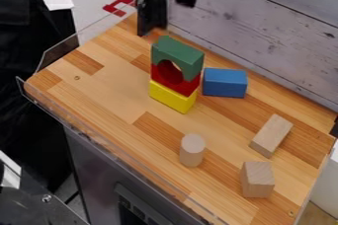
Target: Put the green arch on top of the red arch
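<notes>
Backdrop was a weathered grey plank wall (264,26), running along the far side of a wood-strip tabletop (109,88). Clear plastic guard (61,55) on the near and left edges, grey metal cabinet (92,157) below. A red bracket-shaped piece (119,6) showed past the far left corner.

From my remote seat, I had the end effector (153,9) at the top of the camera view, just above the stack. It was released.

Green arch (184,51) sat on top of the red arch (188,87), cutout down. Red arch had its cutout up, so the two made one round hole. Both rested on a yellow block (170,96), edges roughly lined up. Stack was upright.

Blue block (224,82) lay just right of the stack; I couldn't confirm contact. Nearer the camera I had a plain wooden cylinder (191,151) standing upright. To its right, an oblong wooden block (271,135) lay flat at an angle, and a chunkier wooden block (257,179) sat closer to me, apart from both.
</notes>
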`<state>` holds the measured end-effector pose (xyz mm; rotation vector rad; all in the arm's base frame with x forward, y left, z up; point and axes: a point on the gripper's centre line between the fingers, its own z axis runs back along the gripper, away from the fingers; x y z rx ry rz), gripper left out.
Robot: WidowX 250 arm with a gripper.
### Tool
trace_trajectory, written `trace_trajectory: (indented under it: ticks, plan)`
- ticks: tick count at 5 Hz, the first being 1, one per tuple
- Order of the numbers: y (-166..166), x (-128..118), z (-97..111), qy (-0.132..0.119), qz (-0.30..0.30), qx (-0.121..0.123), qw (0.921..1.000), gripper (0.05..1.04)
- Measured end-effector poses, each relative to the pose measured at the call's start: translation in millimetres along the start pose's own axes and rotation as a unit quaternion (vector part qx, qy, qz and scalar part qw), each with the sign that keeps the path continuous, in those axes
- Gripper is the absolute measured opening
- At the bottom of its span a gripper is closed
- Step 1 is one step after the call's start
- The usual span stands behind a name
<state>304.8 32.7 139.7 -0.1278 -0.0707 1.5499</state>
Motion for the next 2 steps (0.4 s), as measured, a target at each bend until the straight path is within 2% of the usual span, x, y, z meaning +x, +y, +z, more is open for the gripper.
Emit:
trace_trajectory:
  ticks: [1,2]
  plan:
    - [5.1,-26.0,0.7,-0.018,-0.057,0.028,0.9979,1.000]
    - [7.1,-57.0,-10.4,-0.009,-0.105,0.030,0.9939,1.000]
